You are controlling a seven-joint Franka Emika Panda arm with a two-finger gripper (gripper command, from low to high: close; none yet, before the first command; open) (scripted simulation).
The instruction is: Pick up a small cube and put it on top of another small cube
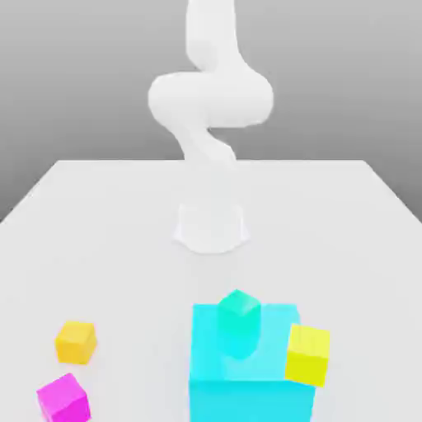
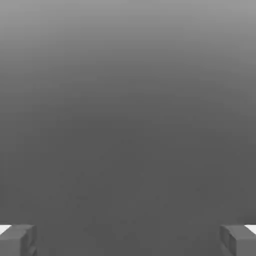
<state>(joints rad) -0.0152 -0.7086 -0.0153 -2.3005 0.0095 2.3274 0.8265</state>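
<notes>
1 gripper (image 2: 128, 241), released, 2 fingers wide apart, empty. 1 pink cube (image 1: 64, 400), exterior view's lower left, near 1 orange cube (image 1: 76, 343). 1 arm (image 1: 211, 99), upper centre; reach to pink presumably downward, toward exterior view's left.

From my remote seat I looked into a simulated robot workspace. A smooth, plain white arm (image 1: 211, 99) stood on a bare pale tabletop (image 1: 132, 239), with flatly coloured blocks (image 1: 247, 346) before a blank grey backdrop (image 1: 99, 74).
</notes>
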